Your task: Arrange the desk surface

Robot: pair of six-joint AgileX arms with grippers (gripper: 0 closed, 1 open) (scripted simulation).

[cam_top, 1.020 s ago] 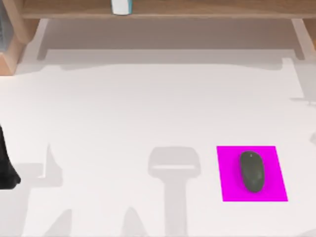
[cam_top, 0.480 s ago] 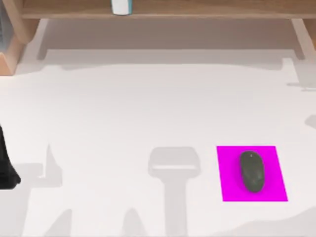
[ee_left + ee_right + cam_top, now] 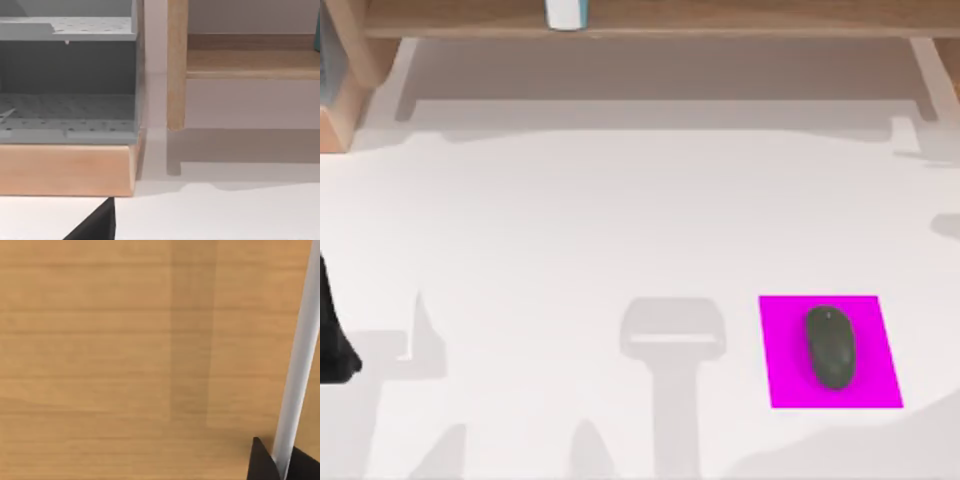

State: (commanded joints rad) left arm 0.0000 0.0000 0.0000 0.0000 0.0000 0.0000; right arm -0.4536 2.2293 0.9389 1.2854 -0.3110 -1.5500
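Observation:
The desk surface [image 3: 570,230] is a broad white tabletop. A magenta pad [image 3: 880,385] lies on it at the front right, with a dark grey mouse [image 3: 830,346] resting on its middle. My left arm [image 3: 332,340] stands as a dark shape at the table's left edge. A dark part of my left gripper [image 3: 95,227] shows low in the left wrist view, above the white top. A dark part of my right gripper [image 3: 267,465] shows in the right wrist view against a tan wooden surface, beside a pale grey strip [image 3: 300,355].
A tan wooden shelf [image 3: 720,20] runs along the back, with a white and blue object [image 3: 564,14] on it. A wooden box holding grey perforated trays [image 3: 65,115] stands at the back left beside a shelf post [image 3: 176,65].
Only shadows differ: the ones at the table's right edge have slid, and a broad shadow has spread across the front right corner. Mouse, pad and left arm have stayed put.

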